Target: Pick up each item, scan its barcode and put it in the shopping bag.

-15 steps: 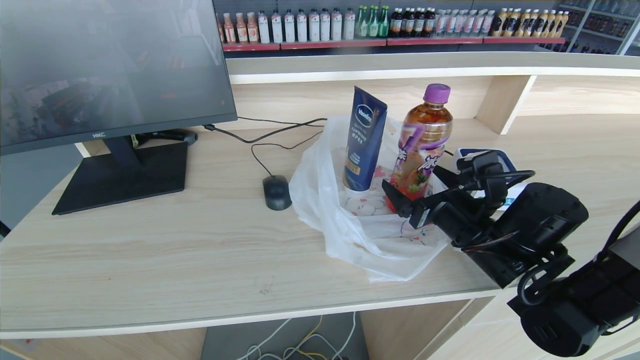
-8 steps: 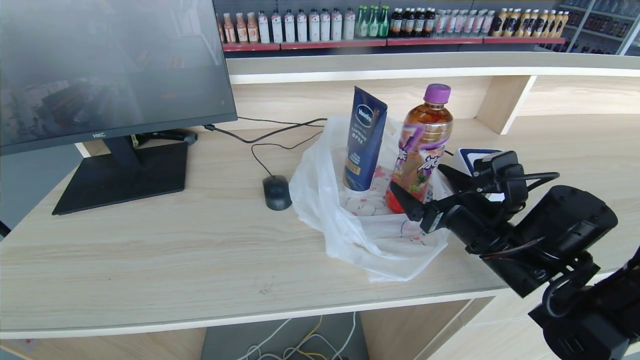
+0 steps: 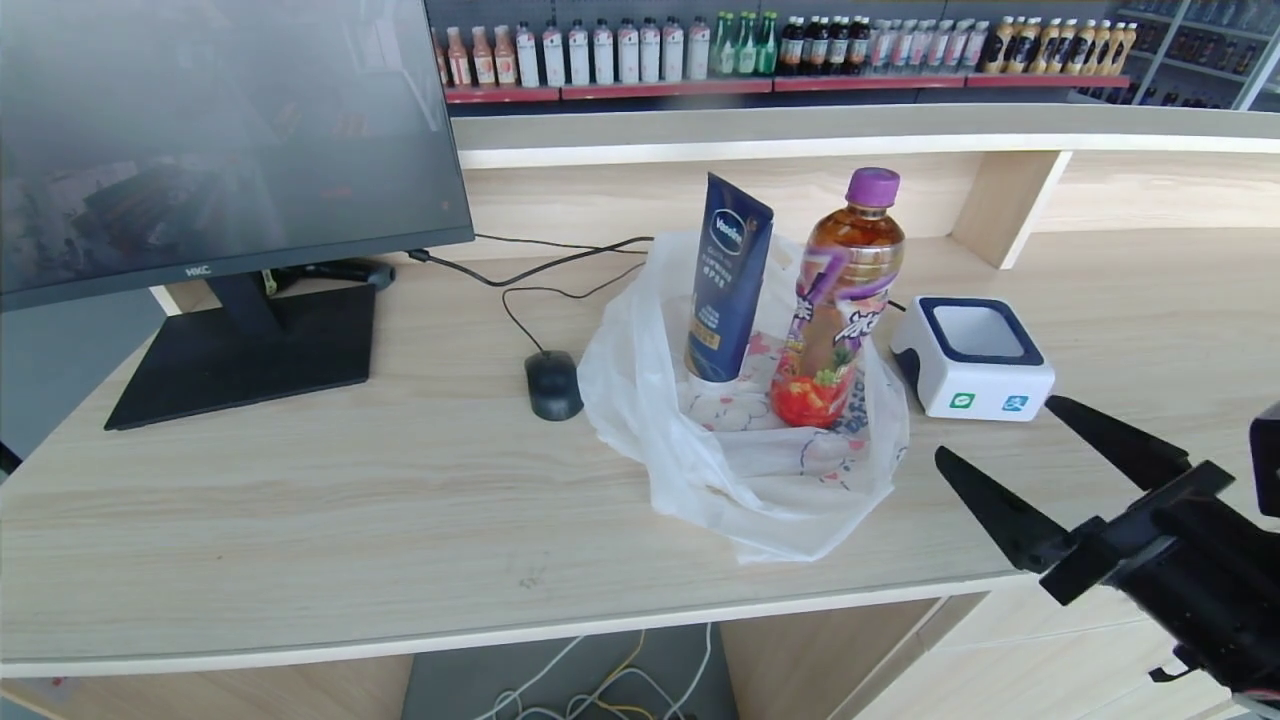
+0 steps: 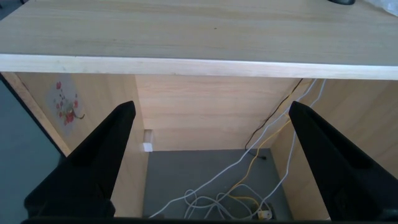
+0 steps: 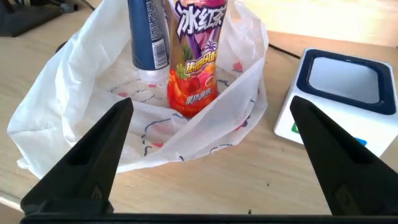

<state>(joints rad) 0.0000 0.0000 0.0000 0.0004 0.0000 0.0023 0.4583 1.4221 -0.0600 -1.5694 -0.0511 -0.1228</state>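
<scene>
Checkout scene as I see it from my head camera. A light wooden desk (image 3: 300, 500) carries a crumpled white translucent plastic shopping bag (image 3: 740, 480) right of the middle, near the front edge. Two items stand upright inside the bag, side by side: a dark blue lotion tube (image 3: 728, 290) resting on its white cap, and an amber tea bottle with a purple cap (image 3: 838, 300). A white box-shaped barcode scanner with a dark blue rim (image 3: 975, 358) sits just beside the bag, toward the desk's right end; the bag's rim appears to touch it, though I cannot be sure. The right gripper (image 3: 995, 428) hangs over the front edge near the right end, fingers spread wide and empty, apart from the bag. The left gripper (image 4: 211, 106) is likewise spread and empty, beyond the front edge. A black monitor (image 3: 220, 130) and a black mouse (image 3: 553, 385) occupy the left half.
</scene>
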